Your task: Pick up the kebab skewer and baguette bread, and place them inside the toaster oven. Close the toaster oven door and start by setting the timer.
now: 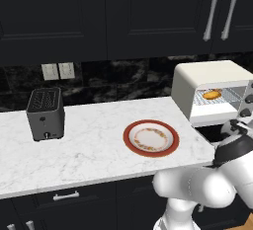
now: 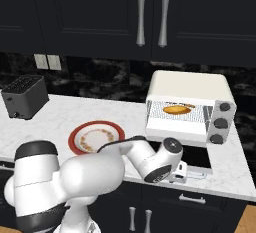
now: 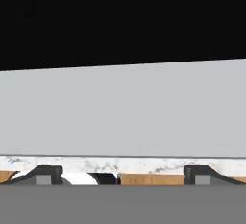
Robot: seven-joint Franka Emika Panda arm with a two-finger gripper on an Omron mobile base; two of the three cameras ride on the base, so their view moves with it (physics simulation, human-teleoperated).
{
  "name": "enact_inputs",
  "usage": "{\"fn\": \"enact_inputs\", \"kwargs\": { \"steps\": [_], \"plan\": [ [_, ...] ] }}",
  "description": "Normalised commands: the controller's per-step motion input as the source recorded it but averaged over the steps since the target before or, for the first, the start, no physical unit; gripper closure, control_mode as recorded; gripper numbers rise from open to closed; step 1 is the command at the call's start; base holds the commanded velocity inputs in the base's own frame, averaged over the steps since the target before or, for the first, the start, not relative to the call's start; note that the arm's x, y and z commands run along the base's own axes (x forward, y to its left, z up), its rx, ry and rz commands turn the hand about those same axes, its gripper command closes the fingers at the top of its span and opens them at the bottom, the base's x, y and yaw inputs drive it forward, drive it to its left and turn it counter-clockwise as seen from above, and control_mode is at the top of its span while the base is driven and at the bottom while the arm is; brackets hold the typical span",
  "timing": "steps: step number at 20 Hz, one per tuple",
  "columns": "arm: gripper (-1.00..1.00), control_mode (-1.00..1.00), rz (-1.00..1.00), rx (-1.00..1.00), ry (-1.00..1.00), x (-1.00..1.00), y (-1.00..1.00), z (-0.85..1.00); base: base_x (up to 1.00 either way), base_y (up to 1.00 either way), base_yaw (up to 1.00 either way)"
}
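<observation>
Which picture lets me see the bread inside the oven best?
The right base view: the baguette bread lies on the rack, seen straight through the open front. The left base view shows it smaller, from the side. The hand view faces a grey panel instead.

The counter (image 1: 89, 145) is white veined marble with a smooth sheen, the oven (image 2: 190, 88) smooth cream with a wire rack (image 2: 172, 118), the toaster (image 1: 45, 114) matt black, the plate (image 1: 129, 137) glossy, the cabinet handles (image 2: 141, 13) brushed metal.

A kitchen: marble counter (image 1: 89, 150), dark cabinets (image 1: 54, 17), slot toaster (image 1: 45, 114), toaster oven (image 2: 190, 107).
</observation>
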Motion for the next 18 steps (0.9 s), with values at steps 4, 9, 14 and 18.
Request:
{"fn": "enact_inputs", "kwargs": {
  "steps": [4, 9, 14, 18],
  "plan": [
    [-1.0, -1.0, 0.0, 0.0, -0.05, 0.16, 0.0, -0.27, 0.0, 0.0, 0.0],
    [-1.0, -1.0, 0.0, -0.01, -0.05, 0.16, 0.0, -0.38, 0.0, 0.0, 0.0],
    [-1.0, -1.0, 0.0, -0.01, -0.05, 0.28, 0.0, -0.14, 0.0, 0.0, 0.0],
    [-1.0, -1.0, 0.0, -0.02, -0.02, 0.19, 0.0, -0.2, 0.0, 0.0, 0.0]
  ]
}}
